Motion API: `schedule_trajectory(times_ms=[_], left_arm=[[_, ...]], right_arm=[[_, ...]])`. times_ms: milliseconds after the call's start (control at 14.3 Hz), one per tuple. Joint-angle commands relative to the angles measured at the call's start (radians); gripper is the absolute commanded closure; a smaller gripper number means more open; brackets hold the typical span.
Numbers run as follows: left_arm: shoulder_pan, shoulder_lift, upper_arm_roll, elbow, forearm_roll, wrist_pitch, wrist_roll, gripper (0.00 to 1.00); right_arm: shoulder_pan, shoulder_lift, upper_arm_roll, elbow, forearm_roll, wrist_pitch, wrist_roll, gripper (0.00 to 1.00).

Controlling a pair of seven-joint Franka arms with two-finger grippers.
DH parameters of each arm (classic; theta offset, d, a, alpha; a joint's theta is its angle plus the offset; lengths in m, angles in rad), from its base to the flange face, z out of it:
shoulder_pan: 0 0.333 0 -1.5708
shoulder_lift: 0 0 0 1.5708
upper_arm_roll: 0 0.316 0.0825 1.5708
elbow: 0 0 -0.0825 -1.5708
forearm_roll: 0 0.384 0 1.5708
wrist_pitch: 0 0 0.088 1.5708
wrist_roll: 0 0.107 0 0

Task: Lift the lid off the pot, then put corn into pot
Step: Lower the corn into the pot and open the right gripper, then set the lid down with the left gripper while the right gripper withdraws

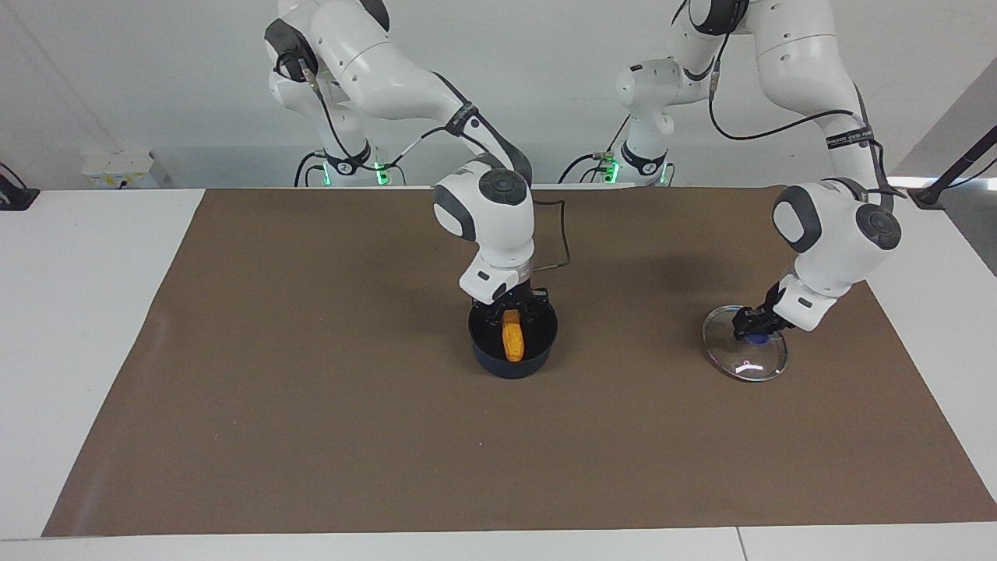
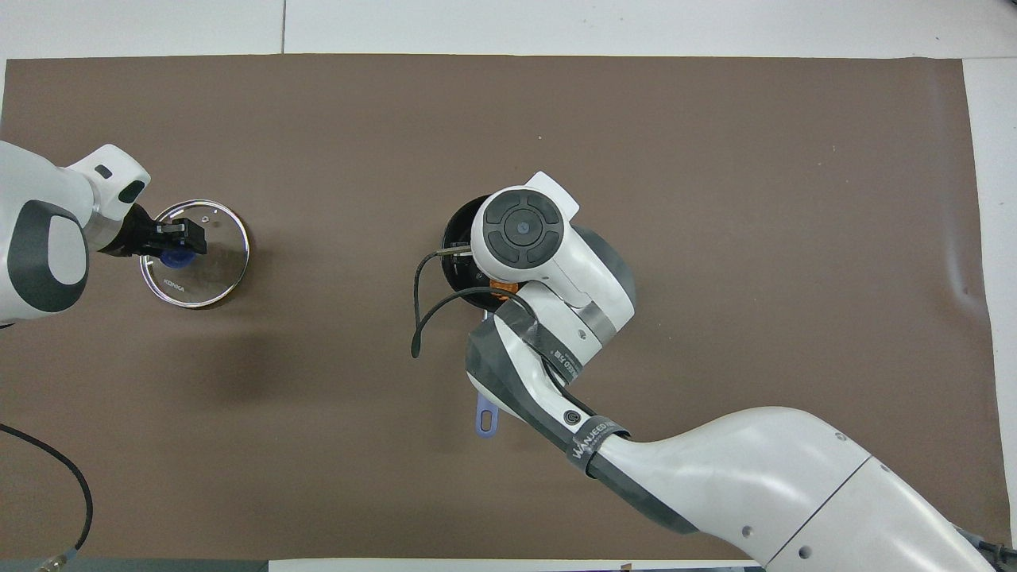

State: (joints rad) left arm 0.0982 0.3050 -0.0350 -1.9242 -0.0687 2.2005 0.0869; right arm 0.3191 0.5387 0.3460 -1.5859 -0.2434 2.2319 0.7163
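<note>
The dark blue pot (image 1: 512, 362) stands mid-mat, and in the overhead view its rim (image 2: 455, 230) and the end of its handle (image 2: 486, 418) show past the arm. The orange corn (image 1: 512, 336) leans inside the pot; only a sliver of corn (image 2: 502, 284) shows from overhead. My right gripper (image 1: 512, 308) is down at the pot's mouth, right at the corn's upper end. The glass lid (image 1: 746, 360) sits low at the mat toward the left arm's end. My left gripper (image 1: 751, 327) is shut on the lid's blue knob (image 2: 172, 258).
A brown mat (image 1: 311, 405) covers most of the white table (image 1: 78, 312). A black cable (image 2: 48, 453) lies at the mat's corner by the left arm. The right arm's wrist (image 2: 520, 230) hides most of the pot from overhead.
</note>
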Motion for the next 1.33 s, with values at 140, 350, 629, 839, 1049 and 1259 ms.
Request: schedule_trajectory(times_ms=[140,350,629,839,1049,1259], left_arm=[[0.009,-0.044,-0.005,-0.044,-0.005,0.018,0.039,0.01],[0.0,-0.061,-0.005,0.005,-0.002,-0.052,0.048,0.0],[-0.006,-0.093,-0.008,0.219,0.001,-0.334,0.04,0.0],[-0.026,-0.182,-0.009,0.254,0.03,-0.419,0.034,0.0],[-0.04,-0.268,-0.013,0.251,0.059,-0.49,0.031,0.0],[-0.055,-0.34,-0.014,0.238,0.078,-0.576,0.025,0.0]], right_arm=[[-0.038,-0.124,0.01,0.05,-0.014,-0.125,0.016,0.0],[-0.124,-0.195,0.013,0.069,-0.01,-0.245,-0.082,0.0],[-0.282,-0.311,0.013,0.063,0.05,-0.426,-0.326,0.0],[-0.438,-0.417,0.01,0.055,0.162,-0.556,-0.469,0.0],[-0.517,-0.477,0.01,0.057,0.199,-0.632,-0.505,0.0],[-0.526,-0.5,0.004,0.055,0.199,-0.664,-0.54,0.0]])
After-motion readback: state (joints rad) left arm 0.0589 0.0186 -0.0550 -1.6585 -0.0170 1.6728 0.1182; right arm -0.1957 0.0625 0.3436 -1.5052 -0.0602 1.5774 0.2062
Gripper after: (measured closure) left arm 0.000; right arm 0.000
